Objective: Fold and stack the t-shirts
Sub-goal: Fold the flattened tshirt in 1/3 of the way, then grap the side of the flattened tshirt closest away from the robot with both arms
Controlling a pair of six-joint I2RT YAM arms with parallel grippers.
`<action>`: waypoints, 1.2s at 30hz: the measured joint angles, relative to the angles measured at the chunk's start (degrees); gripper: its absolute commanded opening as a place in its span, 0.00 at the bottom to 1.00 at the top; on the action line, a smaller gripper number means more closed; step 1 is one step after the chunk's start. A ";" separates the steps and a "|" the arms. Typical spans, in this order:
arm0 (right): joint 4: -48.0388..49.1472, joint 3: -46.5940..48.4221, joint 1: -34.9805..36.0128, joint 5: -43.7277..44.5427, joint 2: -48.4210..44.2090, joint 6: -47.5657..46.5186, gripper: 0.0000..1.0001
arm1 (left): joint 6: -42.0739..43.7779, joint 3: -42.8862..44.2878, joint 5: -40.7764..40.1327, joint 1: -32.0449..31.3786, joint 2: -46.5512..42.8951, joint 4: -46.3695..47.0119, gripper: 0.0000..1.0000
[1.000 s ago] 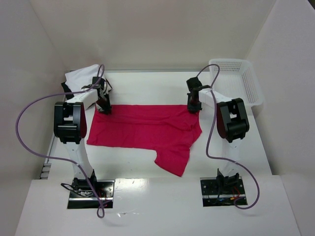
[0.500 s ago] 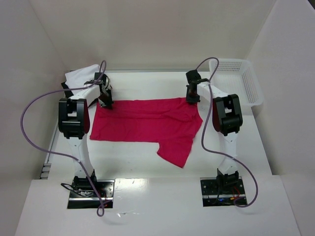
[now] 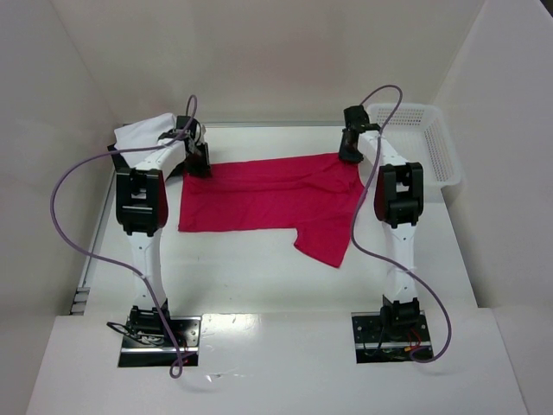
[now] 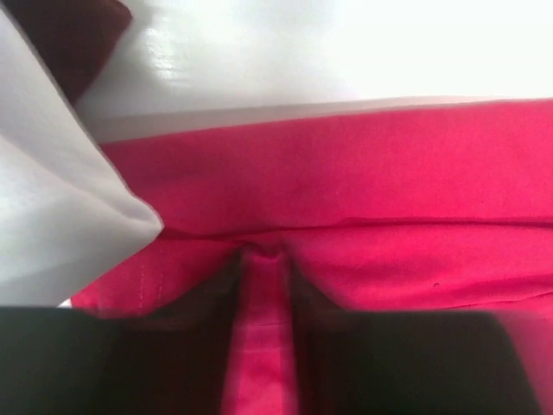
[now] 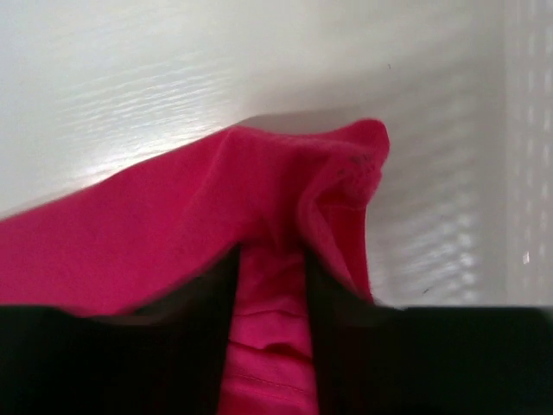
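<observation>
A crimson red t-shirt (image 3: pixel 268 194) lies spread across the middle of the table, one sleeve hanging toward the near right. My left gripper (image 3: pixel 200 161) is opening at its far left corner; the left wrist view shows red cloth (image 4: pixel 346 199) between the dark fingers (image 4: pixel 207 328). My right gripper (image 3: pixel 350 152) is opening at the far right corner, where bunched red cloth (image 5: pixel 285 199) sits between its fingers (image 5: pixel 346 337). A white t-shirt (image 3: pixel 143 134) lies folded at the far left, with its edge (image 4: pixel 52 199) close beside the left gripper. No black shirt shows clearly.
A white mesh basket (image 3: pixel 415 143) stands at the far right, close to the right gripper. White walls close in the table on the left, back and right. Purple cables loop from both arms.
Both grippers have carried the red shirt's far edge farther back and to the right; the whole shirt slid that way and its top edge is stretched straighter.
</observation>
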 measured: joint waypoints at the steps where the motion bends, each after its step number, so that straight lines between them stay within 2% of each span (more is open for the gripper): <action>1: 0.02 0.31 -0.07 -0.48 0.02 -0.07 0.58 | 0.17 0.35 0.00 0.04 0.02 -0.11 0.47; 2: 0.04 0.76 -0.09 -1.05 0.00 -0.57 0.63 | -0.22 0.87 -0.02 0.11 0.02 -0.42 0.51; 3: 0.31 1.01 -0.09 -1.81 -0.04 -0.90 0.73 | -0.46 1.51 -0.04 0.20 0.02 -0.57 0.57; 4: 0.55 1.03 -0.09 -2.93 -0.15 -1.07 0.83 | -0.59 2.12 -0.02 0.28 0.02 -0.50 0.69; 5: 0.55 1.03 -0.09 -3.28 -0.15 -1.18 0.87 | -0.68 2.73 0.02 0.42 0.00 -0.50 0.72; 8: 0.85 -0.04 -0.09 -5.42 -1.40 -1.55 0.91 | -0.83 2.95 0.46 0.50 -0.70 -0.46 0.75; 11: 1.42 -5.09 -0.09 -7.80 -6.36 -1.46 0.95 | -0.85 0.87 0.92 0.63 -3.34 0.22 0.76; 16: 4.74 -19.04 -0.09 -10.64 -20.26 -0.20 0.98 | -0.92 -10.08 1.38 0.68 -14.19 1.14 0.83; 24: 7.26 -37.68 -0.09 -15.13 -41.35 4.35 0.95 | -3.23 -29.86 0.74 0.68 -31.12 0.96 0.83; 27: 6.73 -45.81 0.15 -16.09 -46.86 6.45 0.95 | -5.77 -33.99 -0.39 0.79 -33.09 0.81 0.83; 32: 1.42 -55.43 1.99 -17.29 -50.69 10.51 0.95 | -11.67 -42.58 0.22 2.91 -36.33 2.03 0.83; 36: -2.62 -62.36 7.32 -17.55 -55.93 15.13 0.95 | -14.80 -45.81 0.20 4.46 -38.03 2.12 0.83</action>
